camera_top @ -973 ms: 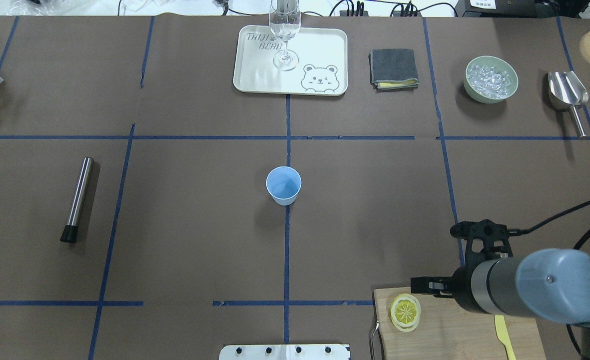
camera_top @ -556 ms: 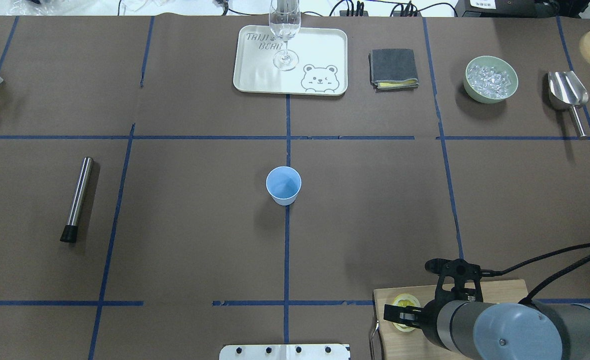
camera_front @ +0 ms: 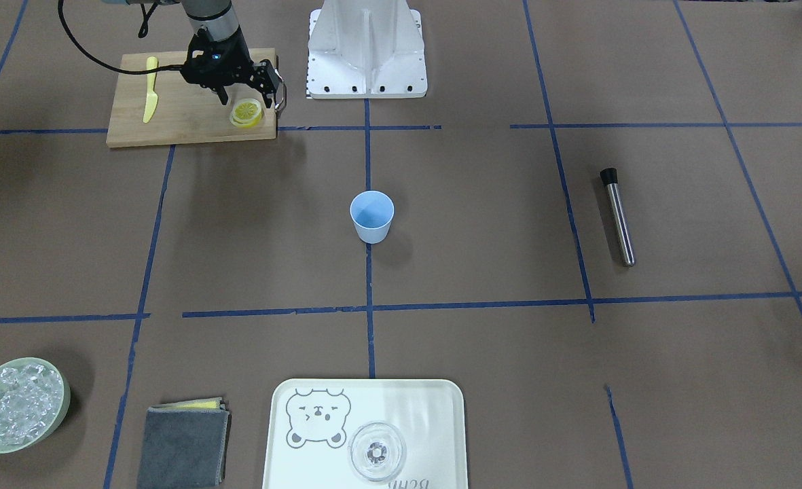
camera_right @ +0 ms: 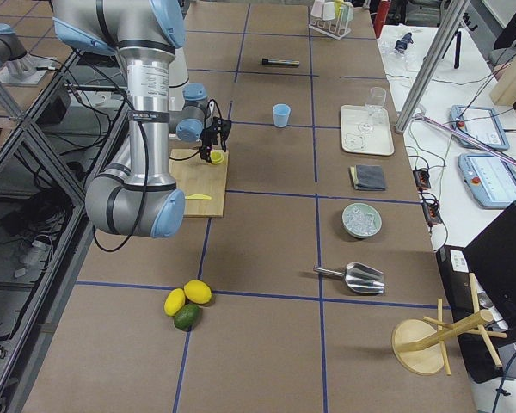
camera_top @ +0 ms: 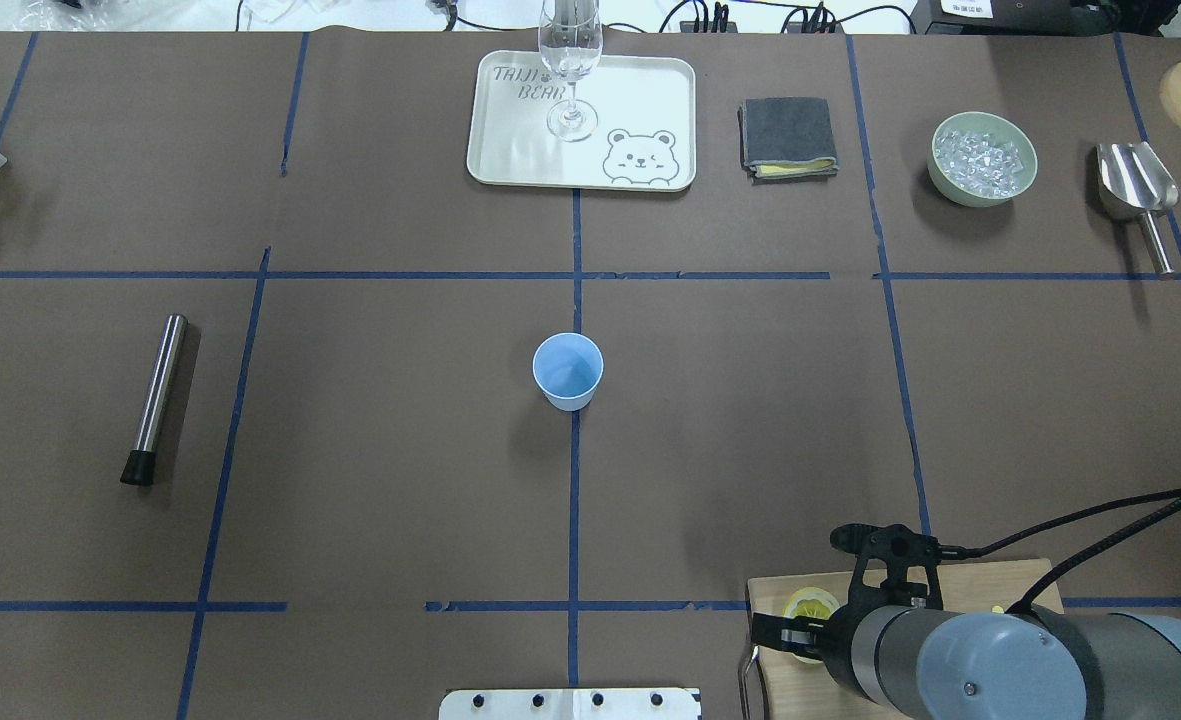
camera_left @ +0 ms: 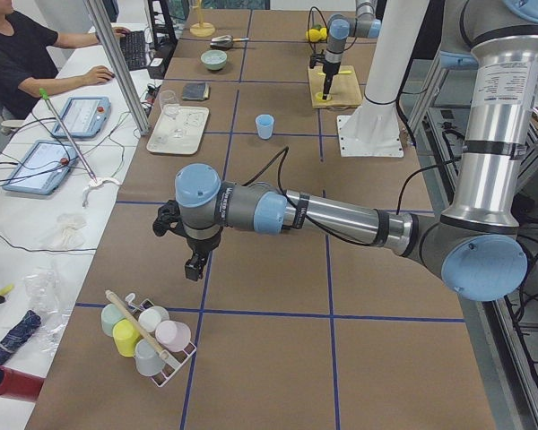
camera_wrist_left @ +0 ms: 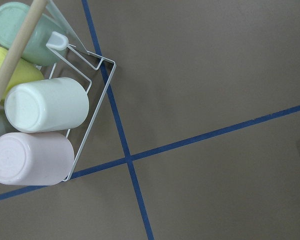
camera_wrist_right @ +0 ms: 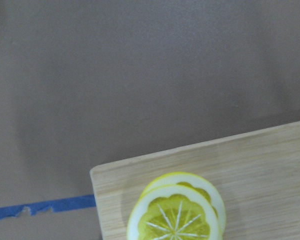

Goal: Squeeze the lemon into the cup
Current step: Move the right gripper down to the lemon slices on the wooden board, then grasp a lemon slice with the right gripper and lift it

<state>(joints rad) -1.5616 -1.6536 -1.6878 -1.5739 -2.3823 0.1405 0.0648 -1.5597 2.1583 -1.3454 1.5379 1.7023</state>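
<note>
The lemon (camera_front: 246,112) is a thin slice with yellow rind. It lies on the wooden cutting board (camera_front: 170,125) at its corner and seems to rest on a second slice in the right wrist view (camera_wrist_right: 177,215). My right gripper (camera_front: 246,95) is open and hangs just above it, a finger on each side; from overhead the gripper (camera_top: 795,635) hides part of the lemon (camera_top: 812,603). The light-blue cup (camera_top: 568,370) stands upright mid-table, far from both grippers. My left gripper (camera_left: 193,269) hangs above a cup rack; I cannot tell whether it is open or shut.
A yellow plastic knife (camera_front: 150,98) lies on the board. A steel muddler (camera_top: 155,398) lies at the left. A tray (camera_top: 650,100) with a stemmed glass (camera_top: 570,60), a folded cloth (camera_top: 788,137), an ice bowl (camera_top: 983,158) and a scoop (camera_top: 1138,190) line the far side.
My right arm has moved down and to the left over the cutting board. Its gripper now covers part of the lemon slice. Nothing else has moved.
</note>
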